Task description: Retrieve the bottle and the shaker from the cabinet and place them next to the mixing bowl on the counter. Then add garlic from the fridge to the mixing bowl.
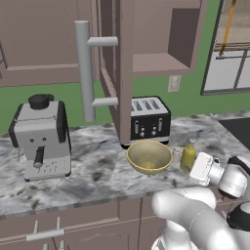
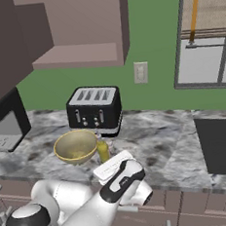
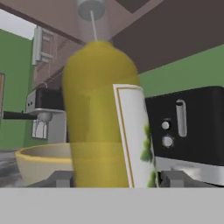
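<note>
Behind counter [image 1: 93, 166] toaster [image 1: 149, 118] (black) backs bowl [image 1: 149, 156], bottle [image 1: 188, 157].

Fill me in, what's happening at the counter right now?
The arm has its pincer around the yellow bottle, which stands on the counter right beside the mixing bowl; whether it grips the bottle can't be told. The small shaker sits between bowl and bottle. The toaster is behind them, and the cabinet above is open with a bare shelf. No garlic in the bowl yet.
</note>
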You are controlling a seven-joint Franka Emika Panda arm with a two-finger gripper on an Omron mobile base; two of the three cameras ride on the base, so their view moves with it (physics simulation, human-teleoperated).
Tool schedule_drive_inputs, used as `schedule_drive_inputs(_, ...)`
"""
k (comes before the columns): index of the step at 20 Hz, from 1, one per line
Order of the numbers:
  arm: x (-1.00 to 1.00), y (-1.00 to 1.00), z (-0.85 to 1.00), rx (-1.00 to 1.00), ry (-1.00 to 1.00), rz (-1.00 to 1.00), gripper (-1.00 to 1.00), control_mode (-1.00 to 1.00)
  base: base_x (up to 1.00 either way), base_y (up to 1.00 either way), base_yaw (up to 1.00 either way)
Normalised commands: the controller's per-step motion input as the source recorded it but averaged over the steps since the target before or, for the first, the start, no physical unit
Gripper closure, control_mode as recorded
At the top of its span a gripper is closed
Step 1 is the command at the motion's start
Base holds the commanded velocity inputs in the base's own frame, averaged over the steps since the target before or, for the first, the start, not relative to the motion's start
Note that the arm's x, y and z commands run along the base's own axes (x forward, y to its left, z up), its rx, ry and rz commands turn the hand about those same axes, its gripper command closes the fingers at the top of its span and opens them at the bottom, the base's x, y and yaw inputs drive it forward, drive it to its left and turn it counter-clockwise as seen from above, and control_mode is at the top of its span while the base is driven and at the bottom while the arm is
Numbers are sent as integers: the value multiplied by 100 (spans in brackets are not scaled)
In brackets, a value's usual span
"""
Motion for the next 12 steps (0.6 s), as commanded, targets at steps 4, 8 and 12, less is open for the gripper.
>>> schedule_drive_inputs(4, 20, 21, -8, -1, 0, 0, 100, -100, 0, 0, 0)
schedule_drive_inputs(8, 23, 8, -14, -1, 0, 0, 100, -100, 0, 0, 0)
schedule_drive_inputs(12, 13, 1, -24, 0, 0, -1, 100, -100, 0, 0, 0)
